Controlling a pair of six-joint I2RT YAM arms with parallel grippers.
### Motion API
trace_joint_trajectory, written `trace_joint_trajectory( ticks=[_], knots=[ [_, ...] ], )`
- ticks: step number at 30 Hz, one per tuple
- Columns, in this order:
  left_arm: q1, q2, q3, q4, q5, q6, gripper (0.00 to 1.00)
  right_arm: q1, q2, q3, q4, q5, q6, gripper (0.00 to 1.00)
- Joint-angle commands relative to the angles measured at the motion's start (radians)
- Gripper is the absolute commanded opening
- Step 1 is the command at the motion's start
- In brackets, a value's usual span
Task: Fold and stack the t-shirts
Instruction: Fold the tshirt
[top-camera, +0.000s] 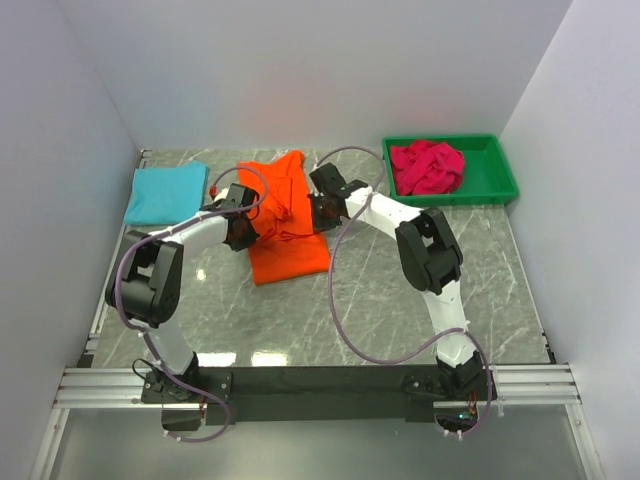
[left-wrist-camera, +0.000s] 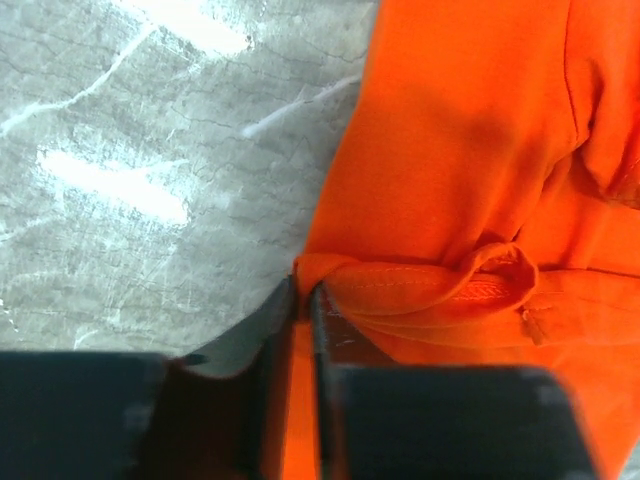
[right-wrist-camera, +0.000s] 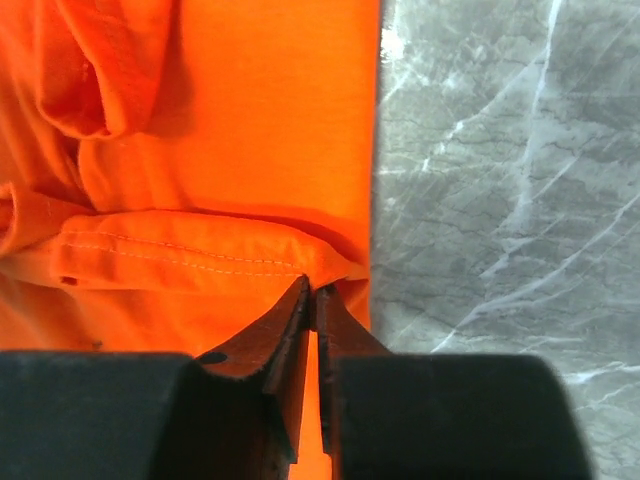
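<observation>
The orange t-shirt (top-camera: 288, 245) lies partly folded on the marble table, its far half bunched between the two grippers. My left gripper (top-camera: 245, 222) is at the shirt's left edge, and in the left wrist view the left gripper (left-wrist-camera: 303, 295) is shut on a rolled hem of the orange t-shirt (left-wrist-camera: 460, 150). At the right edge sits my right gripper (top-camera: 322, 212); its own view shows the right gripper (right-wrist-camera: 312, 292) pinching a stitched fold of the orange t-shirt (right-wrist-camera: 230, 130). A turquoise t-shirt (top-camera: 165, 193) lies folded at far left. A crimson t-shirt (top-camera: 427, 167) is crumpled in the bin.
The green plastic bin (top-camera: 500, 185) stands at the far right against the back wall. White walls close in the table on three sides. Purple cables loop from both arms over the marble table (top-camera: 380, 290).
</observation>
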Motion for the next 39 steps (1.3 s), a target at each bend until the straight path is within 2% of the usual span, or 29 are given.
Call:
trace_joint_trajectory(
  ticks=[1,2,4,5,7,8,9,11,16,17,19,20,23,26,39],
  knots=[
    [0.005,-0.005,0.04,0.022,-0.028,0.007,0.22,-0.012,-0.019,-0.009,0.043,0.004,0.019,0.14],
    [0.005,-0.012,0.045,0.01,-0.032,0.001,0.36,-0.014,-0.03,-0.022,0.049,0.007,0.029,0.24],
    [0.005,-0.054,0.048,-0.001,-0.04,-0.004,0.5,-0.012,-0.081,-0.05,0.083,0.008,0.038,0.33],
    [0.005,-0.089,0.051,-0.01,-0.04,-0.01,0.61,-0.011,-0.119,-0.073,0.094,0.009,0.05,0.38],
    [0.004,-0.132,0.052,-0.016,-0.037,-0.015,0.73,-0.008,-0.159,-0.101,0.127,0.014,0.059,0.42],
    [0.003,-0.152,0.054,-0.023,-0.034,-0.019,0.81,0.0,-0.179,-0.116,0.14,0.014,0.065,0.44],
    [0.0,-0.195,0.049,-0.03,-0.034,-0.024,0.86,0.006,-0.212,-0.146,0.152,0.014,0.067,0.44],
    [-0.01,-0.233,0.045,-0.052,-0.026,-0.042,0.89,0.023,-0.237,-0.179,0.178,0.014,0.072,0.44],
    [-0.079,-0.33,-0.018,-0.072,0.004,-0.082,0.84,0.083,-0.257,-0.213,0.201,-0.005,0.079,0.38],
    [-0.09,-0.339,-0.05,-0.067,0.01,-0.091,0.78,0.092,-0.253,-0.216,0.204,-0.008,0.082,0.34],
    [-0.124,-0.356,-0.081,-0.037,0.026,-0.104,0.71,0.109,-0.23,-0.208,0.21,-0.032,0.09,0.31],
    [-0.133,-0.351,-0.104,-0.029,0.029,-0.105,0.63,0.112,-0.221,-0.202,0.212,-0.048,0.093,0.28],
    [-0.156,-0.327,-0.13,0.009,0.046,-0.099,0.54,0.129,-0.187,-0.19,0.223,-0.054,0.092,0.25],
    [-0.171,-0.278,-0.142,0.055,0.064,-0.09,0.49,0.13,-0.139,-0.156,0.223,-0.08,0.095,0.24],
    [-0.202,-0.095,-0.147,0.103,0.081,-0.076,0.47,0.107,0.028,0.005,0.178,-0.059,0.073,0.23]
  ],
)
